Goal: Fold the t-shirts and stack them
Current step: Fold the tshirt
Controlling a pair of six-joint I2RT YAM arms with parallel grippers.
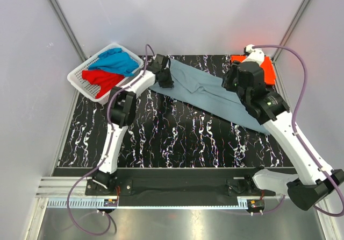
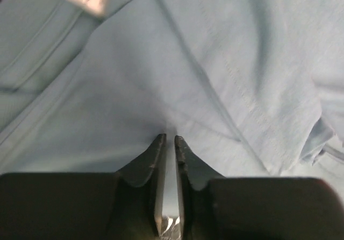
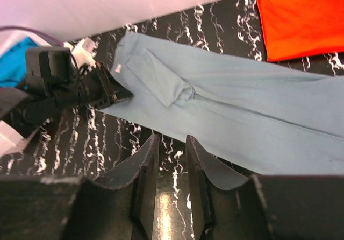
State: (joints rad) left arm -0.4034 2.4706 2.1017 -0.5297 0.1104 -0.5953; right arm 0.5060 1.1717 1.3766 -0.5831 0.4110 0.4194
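Observation:
A dull grey-blue t-shirt [image 1: 215, 96] lies folded into a long strip, slanting across the black marbled table [image 1: 177, 138]. My left gripper [image 1: 165, 79] presses down on its far left end by the collar. In the left wrist view its jaws [image 2: 170, 139] stand almost together, with creases of the grey-blue cloth [image 2: 215, 62] running into the tips. My right gripper [image 3: 171, 139] hangs open high above the grey-blue shirt [image 3: 242, 105], holding nothing. An orange-red t-shirt [image 1: 266, 68] lies folded at the far right corner. A bright blue shirt [image 1: 115, 62] and a red one [image 1: 102, 78] are heaped in the basket.
The white slotted basket [image 1: 80, 84] stands at the far left corner of the table. Grey walls close in the left, back and right. The right arm [image 1: 290, 132] reaches across the right side of the table.

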